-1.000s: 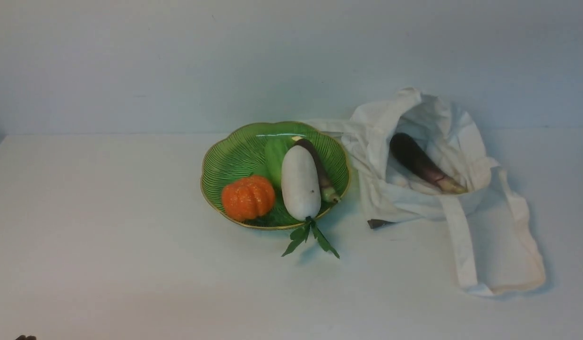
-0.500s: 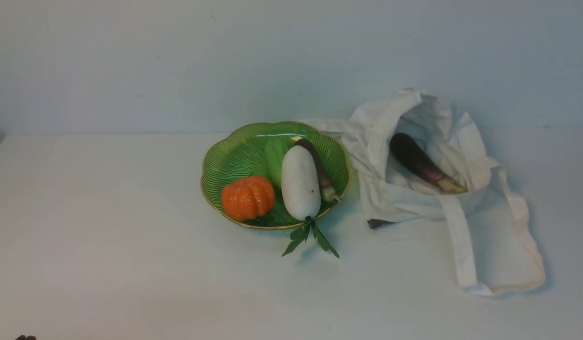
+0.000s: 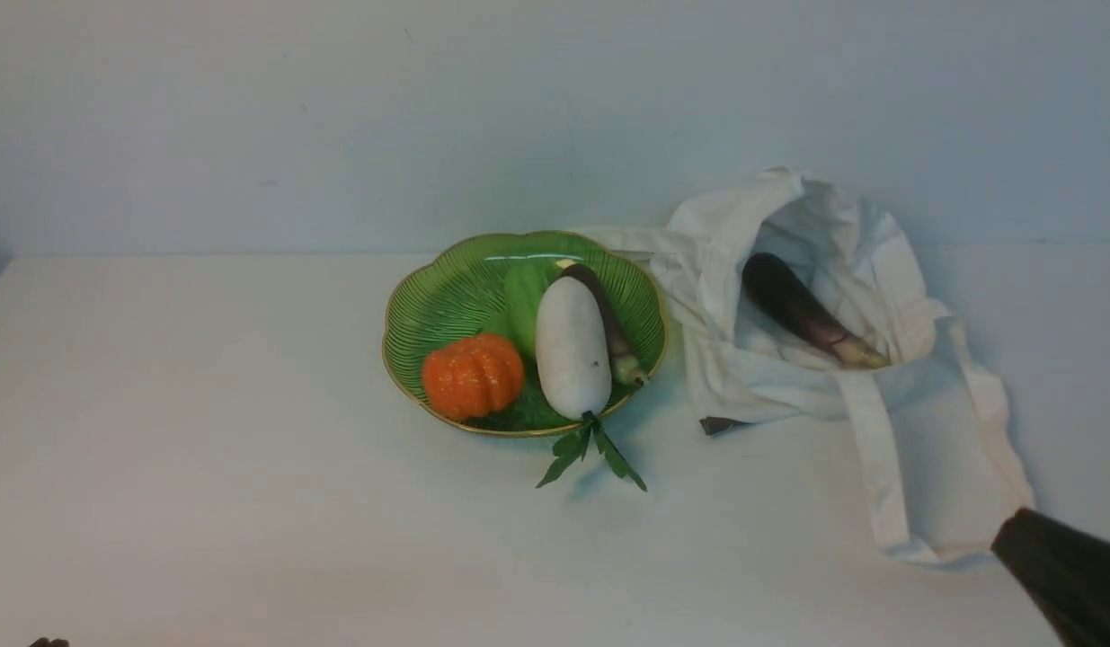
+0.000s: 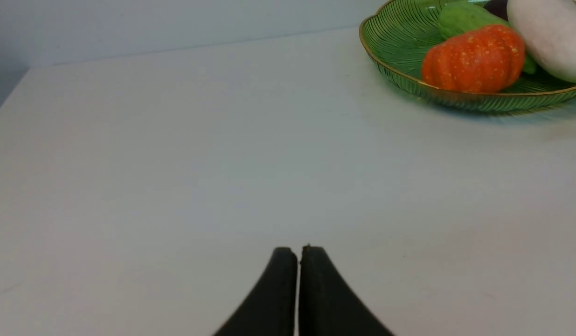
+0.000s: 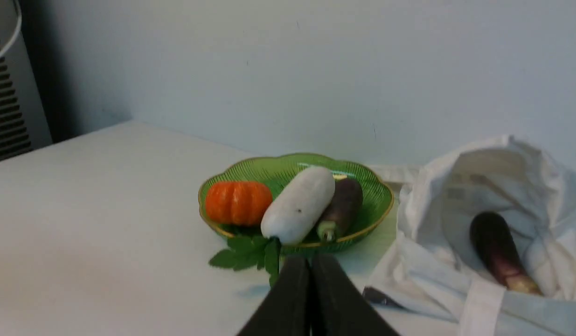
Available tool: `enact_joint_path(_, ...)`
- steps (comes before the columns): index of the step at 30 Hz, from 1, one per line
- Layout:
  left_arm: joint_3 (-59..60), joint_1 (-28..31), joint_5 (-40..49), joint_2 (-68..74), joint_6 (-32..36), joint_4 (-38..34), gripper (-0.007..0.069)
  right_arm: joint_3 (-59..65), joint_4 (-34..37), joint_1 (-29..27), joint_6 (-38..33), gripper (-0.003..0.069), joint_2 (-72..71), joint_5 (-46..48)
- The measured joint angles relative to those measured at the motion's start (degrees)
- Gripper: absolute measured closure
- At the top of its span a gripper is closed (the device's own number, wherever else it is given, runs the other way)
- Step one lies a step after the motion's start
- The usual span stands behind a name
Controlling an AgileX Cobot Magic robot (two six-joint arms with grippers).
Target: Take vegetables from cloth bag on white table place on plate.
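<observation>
Eggplant (image 3: pixel 802 310): lay in the cloth bag (image 3: pixel 950 449), right of the plate (image 3: pixel 447 288) | long way: slanted, stem end toward robot | right gripper (image 5: pixel 309 261): jaws pressed together, empty, nearer arm, bag just ahead | left gripper (image 4: pixel 298 254): jaws together, far off

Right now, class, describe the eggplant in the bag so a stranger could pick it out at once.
On the white table, right of the green plate, slumps an off-white cloth bag with its mouth open. Inside lies a slim dark purple eggplant. Its twin lies on the plate beside the white radish; only this one is ringed by cloth.
</observation>
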Motion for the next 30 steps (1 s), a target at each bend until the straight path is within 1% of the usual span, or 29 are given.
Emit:
enact_joint_path(8, 0.0, 0.0, 0.0, 0.0, 0.0, 0.0, 0.0629, 5.9, 0.0, 0.0, 0.0, 0.0674, 0.0, 2.0)
enact_joint_path(18, 0.0, 0.0, 0.0, 0.0, 0.0, 0.0, 0.0629, 6.1, 0.0, 0.0, 0.0, 0.0674, -0.3, 3.3)
enact_joint_path(21, 0.0, 0.0, 0.0, 0.0, 0.0, 0.0, 0.0629, 6.1, 0.0, 0.0, -0.1, 0.0674, -3.2, 4.7)
enact_joint_path(23, 0.0, 0.0, 0.0, 0.0, 0.0, 0.0, 0.0629, 6.1, 0.0, -1.5, -0.8, 0.0674, -8.2, 7.2)
enact_joint_path(25, 0.0, 0.0, 0.0, 0.0, 0.0, 0.0, 0.0629, 6.1, 0.0, -5.6, -1.0, 0.0674, -13.5, 12.8)
enact_joint_path(26, 0.0, 0.0, 0.0, 0.0, 0.0, 0.0, 0.0629, 6.1, 0.0, -5.6, -1.0, 0.0674, -13.9, 13.3)
enact_joint_path(29, 0.0, 0.0, 0.0, 0.0, 0.0, 0.0, 0.0629, 6.1, 0.0, -13.7, -1.1, 0.0674, -20.1, 20.5)
enact_joint_path(30, 0.0, 0.0, 0.0, 0.0, 0.0, 0.0, 0.0629, 6.1, 0.0, -14.2, -1.2, 0.0674, -20.1, 21.4)
